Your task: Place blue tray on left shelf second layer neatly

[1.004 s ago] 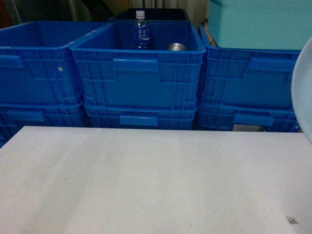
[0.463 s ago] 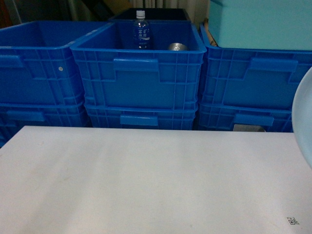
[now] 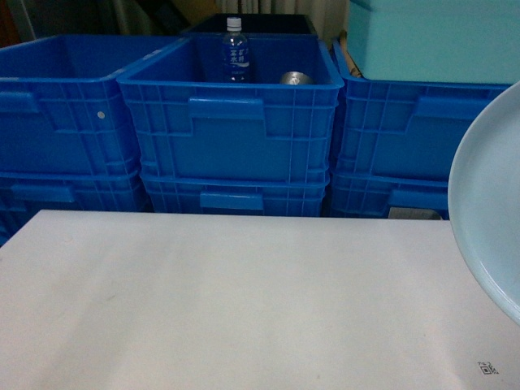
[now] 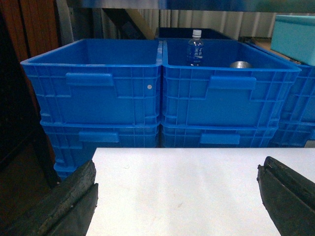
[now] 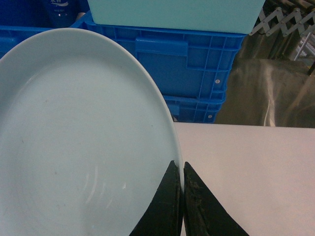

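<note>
The blue tray (image 3: 491, 211) is a pale sky-blue shallow dish, held up on edge above the white table (image 3: 244, 301) at the right border of the head view, partly cut off. It fills the left half of the right wrist view as the blue tray (image 5: 83, 142), inner face toward the camera. My right gripper (image 5: 180, 164) is shut on its rim, one finger on each side. My left gripper (image 4: 177, 172) stands open low over the table, nothing between its fingers (image 4: 74, 201). Neither gripper shows in the head view. The left shelf is out of view.
Stacked dark-blue ribbed crates (image 3: 231, 122) line the table's far edge. The middle one holds a water bottle (image 3: 235, 50) and a metal can (image 3: 296, 78). A teal box (image 3: 431, 36) sits on the right stack. A small code sticker (image 3: 487, 368) marks the table's near right.
The blue tray has swung left into the head view; far more of its oval now shows at the right edge. Crates and table are unchanged.
</note>
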`<state>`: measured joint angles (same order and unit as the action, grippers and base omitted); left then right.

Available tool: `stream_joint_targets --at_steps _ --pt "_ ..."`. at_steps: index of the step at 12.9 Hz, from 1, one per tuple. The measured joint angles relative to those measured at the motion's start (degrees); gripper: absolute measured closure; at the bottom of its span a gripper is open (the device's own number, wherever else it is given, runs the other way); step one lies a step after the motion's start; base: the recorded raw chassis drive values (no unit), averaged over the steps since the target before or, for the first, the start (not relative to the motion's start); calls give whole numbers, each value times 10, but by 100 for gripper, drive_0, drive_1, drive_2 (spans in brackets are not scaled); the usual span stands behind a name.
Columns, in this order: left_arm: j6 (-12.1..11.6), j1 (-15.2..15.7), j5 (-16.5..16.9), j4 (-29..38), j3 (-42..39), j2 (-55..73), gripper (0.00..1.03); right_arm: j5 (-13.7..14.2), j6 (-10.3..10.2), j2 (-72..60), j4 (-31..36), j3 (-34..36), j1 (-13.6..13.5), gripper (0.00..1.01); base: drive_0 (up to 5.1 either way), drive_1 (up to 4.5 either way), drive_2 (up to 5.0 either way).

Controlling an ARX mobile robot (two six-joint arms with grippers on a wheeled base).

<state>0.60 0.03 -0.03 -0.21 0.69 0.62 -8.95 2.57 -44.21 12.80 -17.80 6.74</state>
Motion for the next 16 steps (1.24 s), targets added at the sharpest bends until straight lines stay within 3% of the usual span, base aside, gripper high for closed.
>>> stream_joint_targets --at_steps 1,5,13,16 --pt "0 0 0 0 0 0 5 15 -2 -9 12 0 -11 99 0 0 0" --pt "0 0 0 0 0 0 5 7 -5 -1 38 4 -26 99 0 0 0" --pt "0 0 0 0 0 0 5 1 -6 8 40 4 -30 99 -8 -8 -8" --pt "0 0 -2 0 0 0 5 1 -6 8 40 5 -30 99 129 -434 -256"
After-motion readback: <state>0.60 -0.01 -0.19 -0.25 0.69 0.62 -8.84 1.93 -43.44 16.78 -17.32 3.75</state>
